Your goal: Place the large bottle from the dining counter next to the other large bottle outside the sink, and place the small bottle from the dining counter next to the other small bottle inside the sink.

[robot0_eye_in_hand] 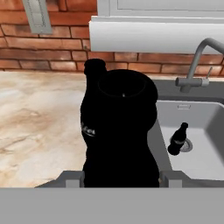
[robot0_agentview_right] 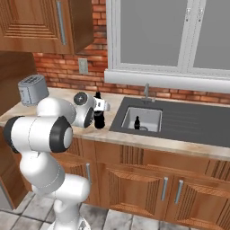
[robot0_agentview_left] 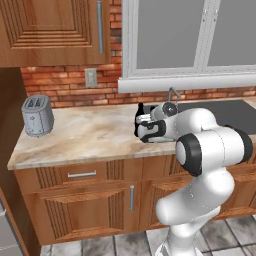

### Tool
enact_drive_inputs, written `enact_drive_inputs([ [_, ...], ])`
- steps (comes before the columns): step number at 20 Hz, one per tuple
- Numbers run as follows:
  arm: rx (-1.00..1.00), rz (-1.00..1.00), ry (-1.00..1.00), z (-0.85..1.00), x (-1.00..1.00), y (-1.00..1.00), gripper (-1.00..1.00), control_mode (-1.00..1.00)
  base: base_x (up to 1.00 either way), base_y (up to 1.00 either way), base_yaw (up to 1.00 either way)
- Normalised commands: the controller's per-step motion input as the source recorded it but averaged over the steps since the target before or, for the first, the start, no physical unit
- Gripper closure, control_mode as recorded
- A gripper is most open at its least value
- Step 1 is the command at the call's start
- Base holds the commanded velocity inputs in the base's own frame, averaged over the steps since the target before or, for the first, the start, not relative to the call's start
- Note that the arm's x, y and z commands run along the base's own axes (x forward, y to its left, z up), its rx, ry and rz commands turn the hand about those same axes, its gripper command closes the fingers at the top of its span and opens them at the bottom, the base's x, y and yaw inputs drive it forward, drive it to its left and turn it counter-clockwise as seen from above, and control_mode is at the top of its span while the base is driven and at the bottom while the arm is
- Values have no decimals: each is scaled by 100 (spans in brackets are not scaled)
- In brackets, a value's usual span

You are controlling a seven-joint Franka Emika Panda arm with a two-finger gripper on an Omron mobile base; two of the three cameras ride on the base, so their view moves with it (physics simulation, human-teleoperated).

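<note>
LEFT BASE: gripper (robot0_agentview_left: pixel 145 131) closed on large bottle (robot0_agentview_left: pixel 139 122), left of sink (robot0_agentview_left: pixel 235 111) on counter (robot0_agentview_left: pixel 85 135); toaster (robot0_agentview_left: pixel 37 116) far left | RIGHT BASE: large bottle (robot0_agentview_right: pixel 99 117) upright just left of sink (robot0_agentview_right: pixel 197 121) | HAND: second black bottle (robot0_eye_in_hand: pixel 93 74) directly behind held one; small bottle (robot0_eye_in_hand: pixel 178 139) in basin.

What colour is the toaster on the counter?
Silver-grey metal; the toaster shows best in the left base view.
</note>
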Motion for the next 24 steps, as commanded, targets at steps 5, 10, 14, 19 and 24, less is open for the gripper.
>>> enact_drive_inputs([
  [5,0,0,0,0,0,0,100,100,15,0,0],
  [10,0,0,0,0,0,0,100,100,9,0,0],
  [14,0,0,0,0,0,0,100,100,11,0,0],
  [19,0,0,0,-6,2,0,100,-100,4,0,0],
  [24,0,0,0,-21,5,0,100,-100,0,0,0],
])
